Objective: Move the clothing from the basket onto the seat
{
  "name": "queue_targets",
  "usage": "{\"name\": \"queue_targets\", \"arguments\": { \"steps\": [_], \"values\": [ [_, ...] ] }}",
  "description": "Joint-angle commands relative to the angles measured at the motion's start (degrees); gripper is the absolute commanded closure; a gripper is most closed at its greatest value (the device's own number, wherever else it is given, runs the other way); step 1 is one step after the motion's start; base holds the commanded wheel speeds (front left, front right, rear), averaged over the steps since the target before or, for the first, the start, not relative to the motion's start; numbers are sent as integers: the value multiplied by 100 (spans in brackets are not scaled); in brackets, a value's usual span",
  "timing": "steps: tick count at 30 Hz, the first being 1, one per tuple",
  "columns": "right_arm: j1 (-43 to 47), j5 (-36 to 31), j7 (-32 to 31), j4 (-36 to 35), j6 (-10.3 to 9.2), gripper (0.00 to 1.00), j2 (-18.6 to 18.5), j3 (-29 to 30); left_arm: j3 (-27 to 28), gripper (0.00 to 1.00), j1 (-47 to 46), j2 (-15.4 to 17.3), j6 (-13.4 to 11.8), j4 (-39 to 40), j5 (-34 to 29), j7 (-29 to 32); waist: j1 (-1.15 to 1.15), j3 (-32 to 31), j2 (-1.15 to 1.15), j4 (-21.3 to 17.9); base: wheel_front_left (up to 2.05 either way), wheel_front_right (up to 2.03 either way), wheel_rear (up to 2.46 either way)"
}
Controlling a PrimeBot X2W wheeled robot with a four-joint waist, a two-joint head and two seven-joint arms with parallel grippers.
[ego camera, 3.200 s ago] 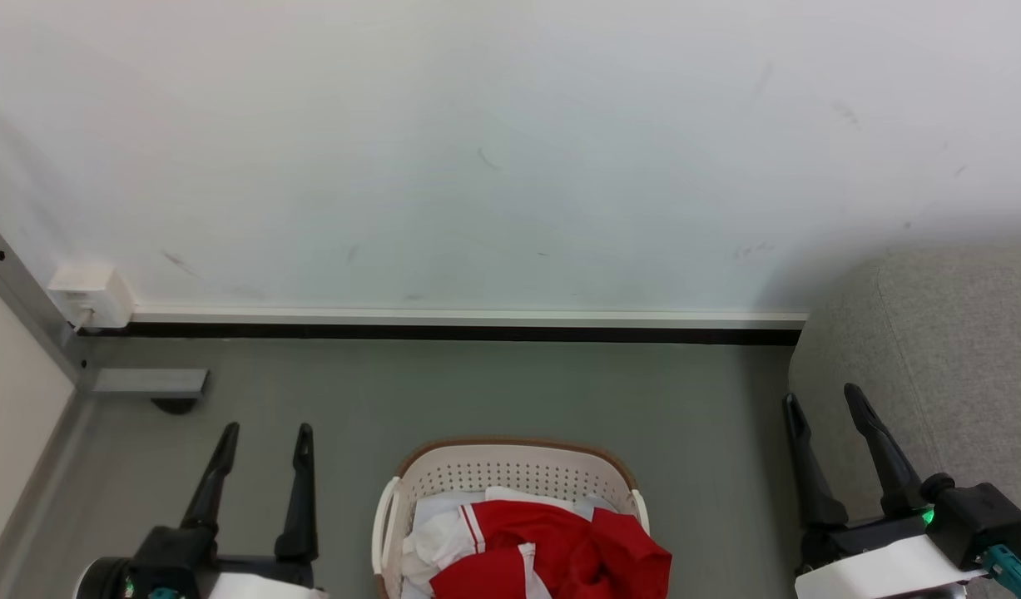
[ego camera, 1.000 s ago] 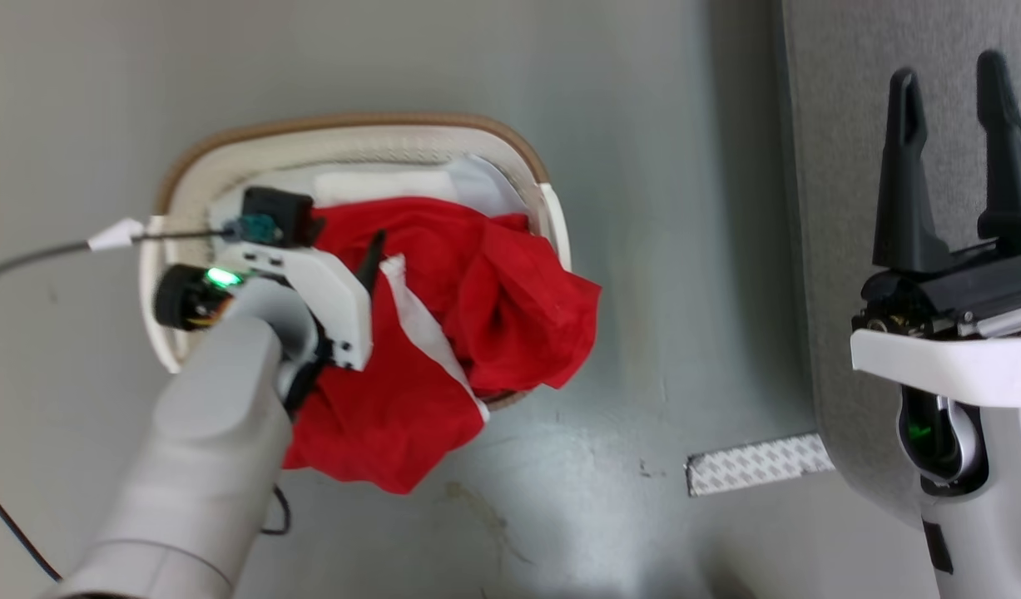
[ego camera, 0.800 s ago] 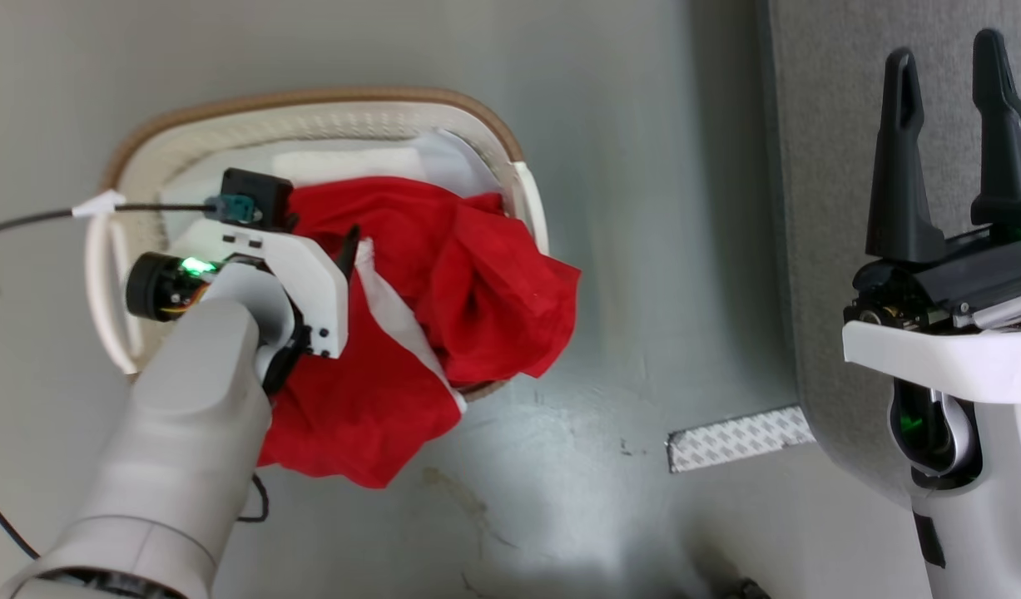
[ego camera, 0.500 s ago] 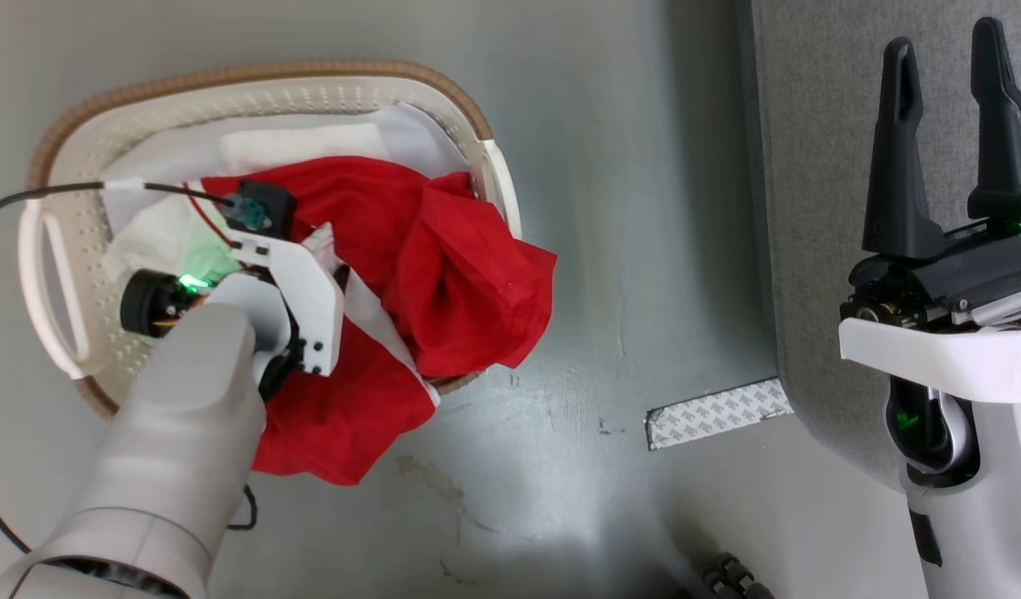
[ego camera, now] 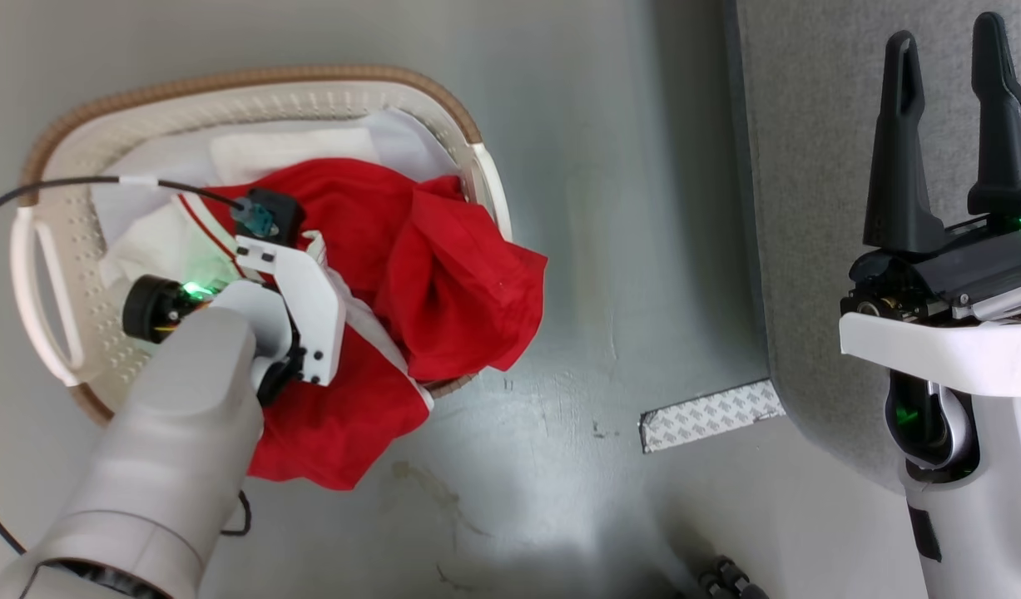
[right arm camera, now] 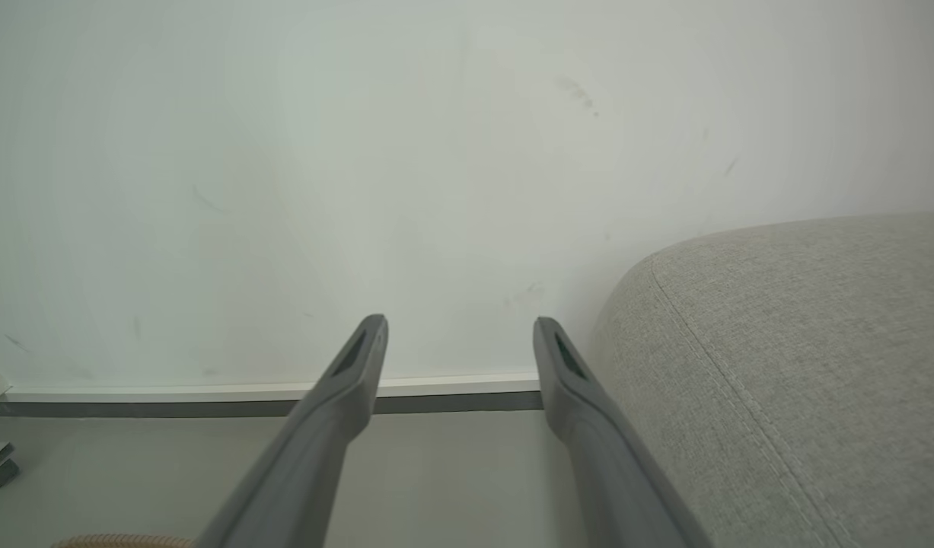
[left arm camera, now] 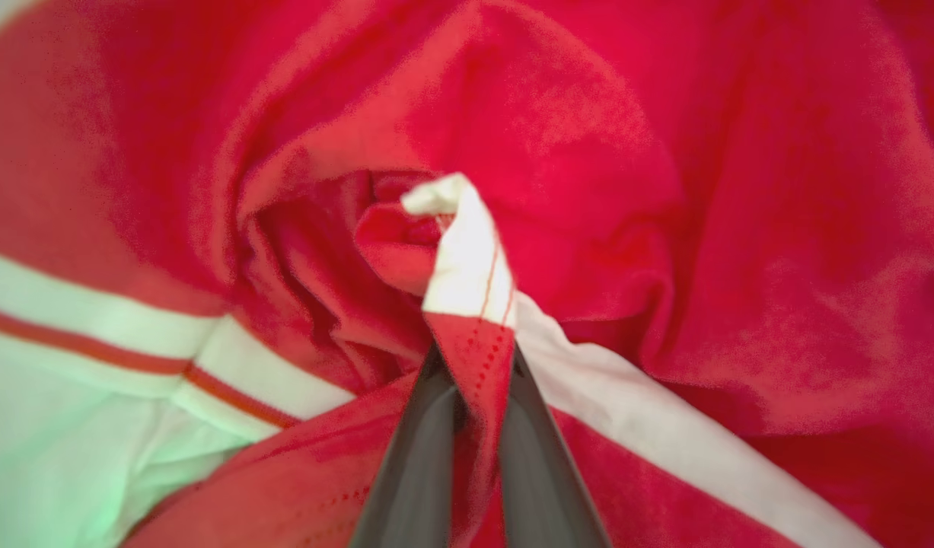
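Left gripper point(left arm camera: 474, 361) pinches the soft red, white-trimmed clothing point(ego camera: 460, 274) inside the cream perforated plastic basket point(ego camera: 252, 87); right gripper point(ego camera: 947, 42) stands spread. Transfer to the light-grey upholstered seat point(ego camera: 810, 208) is pending.

Grey-green floor point(ego camera: 610, 249) on my head camera, scuffed and stained toward the lower middle. Standing on it are the cream, brown-rimmed basket point(ego camera: 252, 83) at upper left and the grey seat point(ego camera: 810, 166) along the right, well apart. A pale patterned strip point(ego camera: 710, 414) lies flat with one end at the seat's base, and a thin black cable point(ego camera: 246, 514) loops at lower left.
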State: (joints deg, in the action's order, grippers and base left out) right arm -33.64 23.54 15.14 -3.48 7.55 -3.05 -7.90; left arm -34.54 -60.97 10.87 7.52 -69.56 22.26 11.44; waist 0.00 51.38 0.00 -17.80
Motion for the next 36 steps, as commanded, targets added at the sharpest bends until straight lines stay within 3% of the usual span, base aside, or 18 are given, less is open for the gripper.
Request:
{"name": "queue_targets", "arguments": {
  "steps": [1, 9, 25, 36],
  "values": [
    [27, 7, 1, 40, -12, 0, 21, 18, -53, 100, 88, 46, -10, 62, 93, -131, 0, -123, 0, 43, 0, 0, 0],
    [150, -117, 1, 176, -12, 0, 16, 34, -465, 100, 534, -72, -10, 278, 528, -709, 0, -951, 0, 271, 0, 0, 0],
    [919, -80, 1, 627, -12, 0, -441, 4, -1247, 100, 1569, -297, -10, 914, 1453, -2160, 0, -3174, 0, 1039, 0, 0, 0],
    [1604, -24, 1, 886, -12, 0, -568, 11, -1559, 100, 1929, -162, -10, 1462, 1792, -2550, 0, -4435, 0, 1410, 0, 0, 0]
  ]
}}
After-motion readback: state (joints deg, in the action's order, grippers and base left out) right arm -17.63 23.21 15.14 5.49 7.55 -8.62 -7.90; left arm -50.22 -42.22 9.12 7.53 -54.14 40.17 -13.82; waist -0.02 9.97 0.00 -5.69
